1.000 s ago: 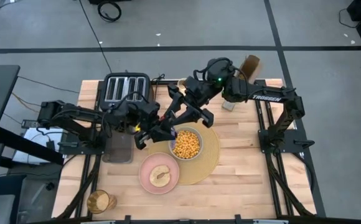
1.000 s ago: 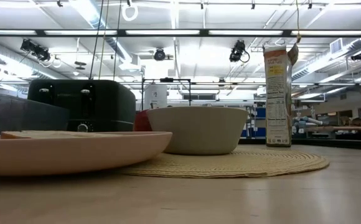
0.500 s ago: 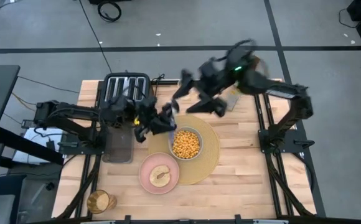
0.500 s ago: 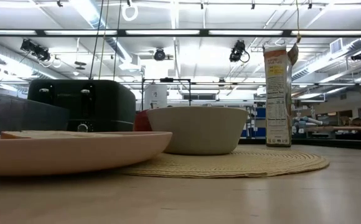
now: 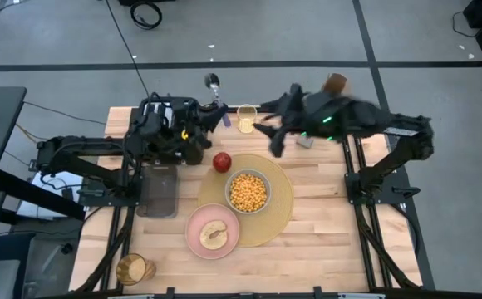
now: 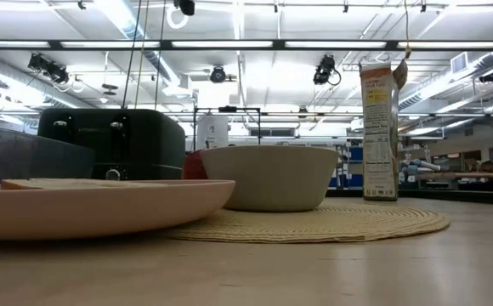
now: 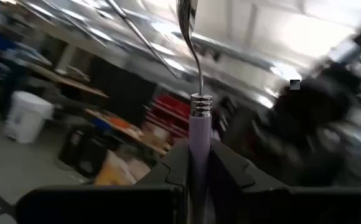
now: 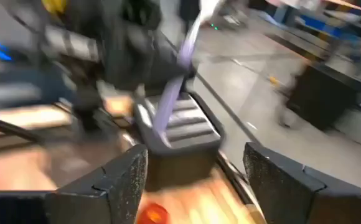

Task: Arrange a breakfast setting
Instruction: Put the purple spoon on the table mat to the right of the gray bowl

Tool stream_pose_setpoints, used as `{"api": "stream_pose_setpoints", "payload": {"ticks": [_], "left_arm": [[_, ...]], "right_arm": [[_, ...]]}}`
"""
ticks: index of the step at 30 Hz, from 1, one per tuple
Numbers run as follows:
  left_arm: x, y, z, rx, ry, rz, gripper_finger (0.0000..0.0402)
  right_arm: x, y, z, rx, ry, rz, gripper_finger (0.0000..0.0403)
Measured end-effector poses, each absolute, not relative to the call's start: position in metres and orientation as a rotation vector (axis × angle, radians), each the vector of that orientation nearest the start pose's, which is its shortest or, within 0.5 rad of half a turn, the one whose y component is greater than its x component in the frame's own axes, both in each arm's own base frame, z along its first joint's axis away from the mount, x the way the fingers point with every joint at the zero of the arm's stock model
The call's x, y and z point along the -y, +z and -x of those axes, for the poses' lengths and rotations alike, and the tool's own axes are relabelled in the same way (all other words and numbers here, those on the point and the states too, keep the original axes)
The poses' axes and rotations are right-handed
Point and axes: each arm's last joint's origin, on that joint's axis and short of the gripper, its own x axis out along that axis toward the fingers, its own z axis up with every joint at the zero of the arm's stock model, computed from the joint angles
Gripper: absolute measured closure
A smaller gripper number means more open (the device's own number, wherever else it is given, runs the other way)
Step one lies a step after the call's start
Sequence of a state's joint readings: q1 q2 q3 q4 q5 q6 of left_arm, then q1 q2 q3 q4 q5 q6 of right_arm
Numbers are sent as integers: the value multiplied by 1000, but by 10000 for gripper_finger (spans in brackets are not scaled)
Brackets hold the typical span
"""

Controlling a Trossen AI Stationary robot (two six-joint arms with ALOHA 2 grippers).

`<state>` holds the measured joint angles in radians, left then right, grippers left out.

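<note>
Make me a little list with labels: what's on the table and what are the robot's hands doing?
left gripper: shut on the spoon, raised over the toaster
right gripper: open, empty, near the table's back edge
bowl: on the placemat, holds yellow cereal
apple: at the placemat's rim
pink plate: holds a slice of bread
amber glass: front left corner
cereal box: standing upright

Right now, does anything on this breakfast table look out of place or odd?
Yes. The glass sits at the table's near left corner, far off the placemat. The spoon is in the air, clamped upright in the left gripper over the toaster. The apple rests at the placemat's edge.
</note>
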<state>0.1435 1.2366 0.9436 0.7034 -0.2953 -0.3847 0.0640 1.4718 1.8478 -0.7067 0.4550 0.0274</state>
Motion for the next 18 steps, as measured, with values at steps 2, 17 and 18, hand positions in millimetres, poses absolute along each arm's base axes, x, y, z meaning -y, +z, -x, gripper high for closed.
{"api": "stream_pose_setpoints", "payload": {"ticks": [2, 17, 18], "left_arm": [[-53, 378, -268, 536, 401, 453, 360], [-60, 391, -258, 773, 395, 664, 360], [-58, 391, -258, 767, 390, 648, 360]], "right_arm": [[-11, 467, -306, -370, -451, 92, 143], [-26, 430, -406, -221, -692, 493, 201], [-26, 434, -405, -196, -703, 490, 201]]}}
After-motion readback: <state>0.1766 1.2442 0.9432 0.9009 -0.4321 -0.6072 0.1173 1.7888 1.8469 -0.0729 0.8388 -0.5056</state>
